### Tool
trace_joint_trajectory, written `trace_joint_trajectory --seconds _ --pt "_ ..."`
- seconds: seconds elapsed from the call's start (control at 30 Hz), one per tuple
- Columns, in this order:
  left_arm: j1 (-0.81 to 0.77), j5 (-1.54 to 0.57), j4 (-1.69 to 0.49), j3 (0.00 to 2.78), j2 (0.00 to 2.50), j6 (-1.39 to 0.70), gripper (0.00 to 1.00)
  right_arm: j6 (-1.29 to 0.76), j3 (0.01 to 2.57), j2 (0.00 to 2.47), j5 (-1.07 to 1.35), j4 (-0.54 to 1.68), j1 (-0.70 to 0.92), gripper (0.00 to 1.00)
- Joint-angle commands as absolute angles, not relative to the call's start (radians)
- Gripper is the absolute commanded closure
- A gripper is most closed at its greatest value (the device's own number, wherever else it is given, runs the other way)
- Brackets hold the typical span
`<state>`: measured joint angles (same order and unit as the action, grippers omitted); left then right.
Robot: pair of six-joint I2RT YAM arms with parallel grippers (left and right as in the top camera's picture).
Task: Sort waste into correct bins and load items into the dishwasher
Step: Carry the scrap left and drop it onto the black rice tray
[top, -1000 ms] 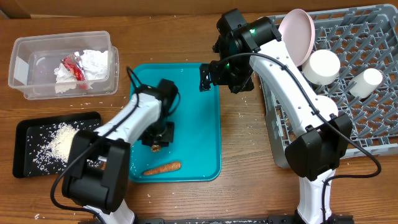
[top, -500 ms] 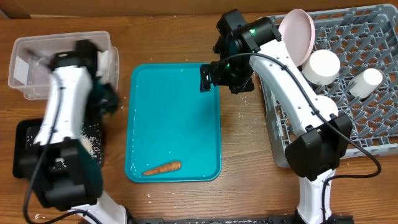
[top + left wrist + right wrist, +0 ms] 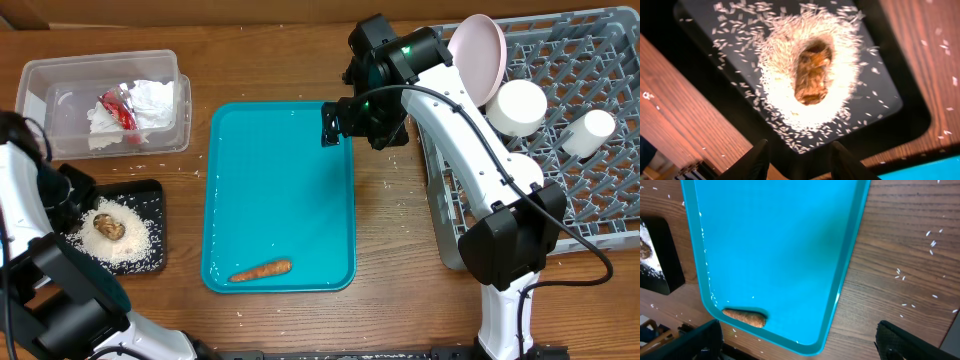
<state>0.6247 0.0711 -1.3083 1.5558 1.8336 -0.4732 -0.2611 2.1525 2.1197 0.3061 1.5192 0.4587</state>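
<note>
Leftward the arm had swung from the teal tray (image 3: 280,180) to the black tray (image 3: 900,100), left gripper (image 3: 800,147) part-open and empty above the brown lump (image 3: 812,75) nested in rice (image 3: 775,95), which a low exit might scatter; right gripper (image 3: 797,327) gaped empty, carrot (image 3: 261,269) left on the teal tray.

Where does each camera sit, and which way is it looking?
Overhead: fixed above the table, facing straight down; left arm and right arm show.
Left wrist: on its arm, facing down at rice in the black tray; left gripper shows.
Right wrist: on its arm, facing down at the teal tray; right gripper shows.
Shared: carrot, overhead and right wrist.
</note>
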Motion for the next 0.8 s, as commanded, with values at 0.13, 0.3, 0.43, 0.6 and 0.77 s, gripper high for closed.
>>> trace_joint_trajectory --seconds 0.13,0.3,0.43,0.6,0.77 --pt "0.632 0.005 -1.316 1.526 1.837 -0.443 0.55 -0.259 2.17 2.098 0.291 1.512 0.456 0.0" --pt "0.622 -0.202 -1.341 1.527 1.831 -0.355 0.56 -0.259 2.17 2.098 0.291 1.513 0.456 0.0" --pt "0.578 -0.32 -1.398 1.527 1.789 -0.264 0.55 -0.259 2.17 2.098 0.291 1.513 0.456 0.0" --pt "0.469 -0.318 -1.464 1.527 1.723 -0.207 0.51 -0.259 2.17 2.098 0.291 1.511 0.456 0.0" --pt "0.311 -0.252 -1.522 1.524 1.699 -0.205 0.44 -0.26 2.17 2.098 0.291 1.504 0.456 0.0"
